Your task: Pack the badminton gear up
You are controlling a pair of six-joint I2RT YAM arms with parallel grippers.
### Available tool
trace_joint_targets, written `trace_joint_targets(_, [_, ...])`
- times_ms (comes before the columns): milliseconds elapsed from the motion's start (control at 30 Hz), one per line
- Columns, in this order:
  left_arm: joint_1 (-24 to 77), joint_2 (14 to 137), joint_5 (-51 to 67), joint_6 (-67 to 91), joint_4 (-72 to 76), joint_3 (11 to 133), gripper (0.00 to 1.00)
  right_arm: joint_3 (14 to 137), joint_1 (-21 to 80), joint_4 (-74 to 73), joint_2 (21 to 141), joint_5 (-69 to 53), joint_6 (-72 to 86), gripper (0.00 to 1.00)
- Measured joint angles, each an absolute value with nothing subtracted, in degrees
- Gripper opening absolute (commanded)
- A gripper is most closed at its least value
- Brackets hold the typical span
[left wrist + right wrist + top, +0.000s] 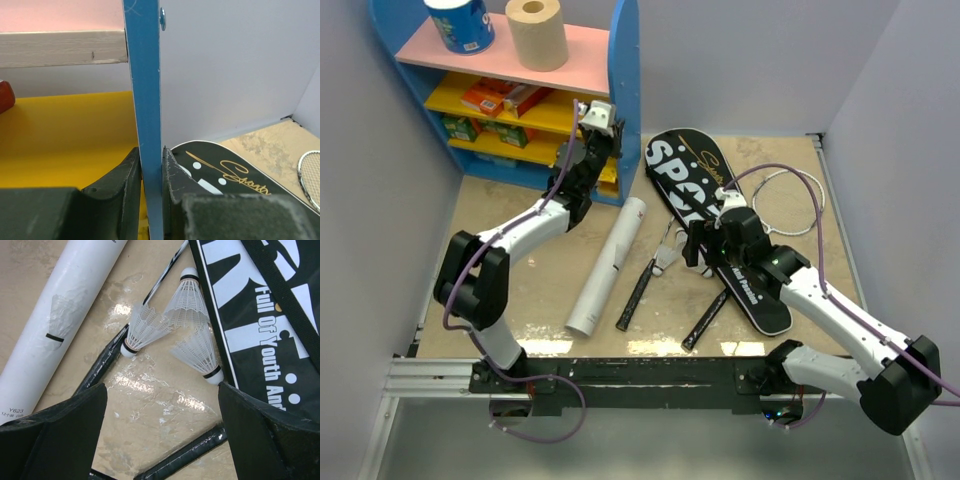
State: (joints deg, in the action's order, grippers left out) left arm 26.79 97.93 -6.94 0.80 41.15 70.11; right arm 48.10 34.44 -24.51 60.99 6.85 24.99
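Blue shelf panel (146,100) pinched by L fingers (121,186), arm reaching back — R fingers (62,427) spread over shuttlecocks (186,302).

R claw (162,390) spread wide over 3 shuttlecocks (187,302) betw white tube (60,315) & bag (265,335).

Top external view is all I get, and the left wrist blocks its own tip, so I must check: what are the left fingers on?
Observer: The left fingers pinch the shelf's blue side panel, one on each face.
Operator: And under the right arm?
Observer: Three shuttlecocks lie on the table in front of the open right fingers, beside the bag.
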Motion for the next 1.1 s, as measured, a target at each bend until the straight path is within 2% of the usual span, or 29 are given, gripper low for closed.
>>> trace_joint_targets(400, [28.2, 110.2, -12.9, -1.1, 40.0, 85.0, 0.0, 47.3, 34.4, -25.8, 61.0, 6.4, 25.7, 0.94])
trace_joint_targets(1100, [29.7, 124.8, -23.1, -4.8, 37.6, 106.2, 0.0, 46.3, 34.4, -26.4, 61.0, 6.4, 26.1, 0.94])
